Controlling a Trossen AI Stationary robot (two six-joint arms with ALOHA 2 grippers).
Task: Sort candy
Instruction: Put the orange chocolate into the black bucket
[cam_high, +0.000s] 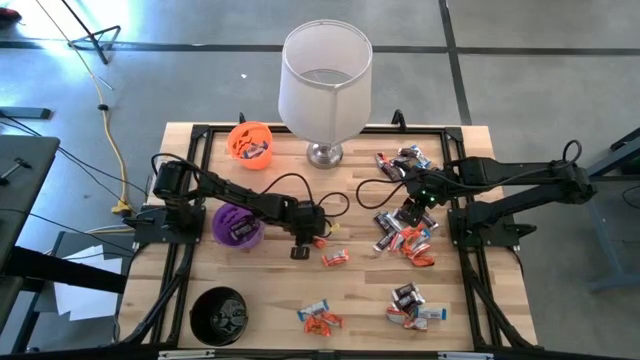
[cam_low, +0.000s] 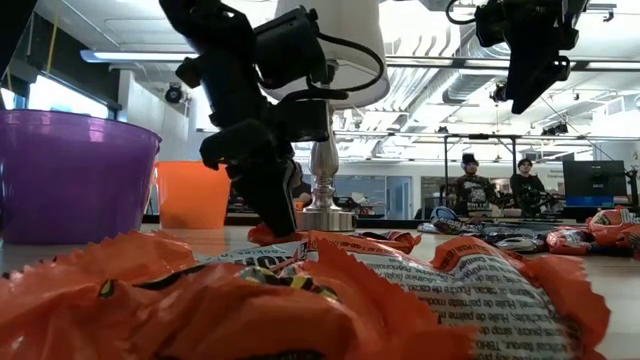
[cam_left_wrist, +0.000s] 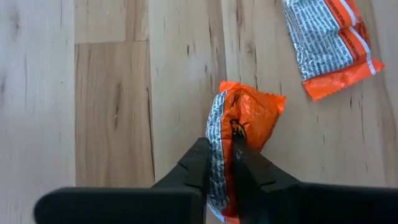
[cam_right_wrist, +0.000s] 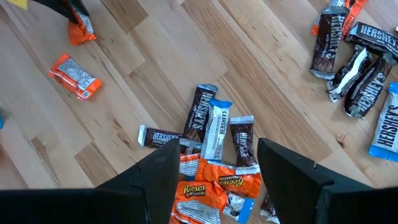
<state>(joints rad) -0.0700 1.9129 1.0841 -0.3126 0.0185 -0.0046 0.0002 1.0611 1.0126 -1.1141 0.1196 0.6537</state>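
- Left gripper (cam_left_wrist: 221, 171): fingers pinched on an orange Reese's candy (cam_left_wrist: 239, 134) lying on the table's (cam_high: 270, 290) middle, just beside the purple cup (cam_high: 236, 225).
- Right gripper (cam_right_wrist: 214, 180): jaws wide, empty, above a mixed Hershey's and Reese's heap (cam_right_wrist: 214, 155).
- Sorted: some candy shows in the orange cup (cam_high: 250, 141), purple cup and black cup (cam_high: 219, 314).
- Left to do: most candy, in loose clusters on the right and near edge.

Blurred orange wrapper (cam_low: 300, 300) filling the low view's foreground, cut off at the bottom edge. Purple cup (cam_low: 70, 175) cropped at left. Distant people (cam_low: 495, 185) too small to make out.
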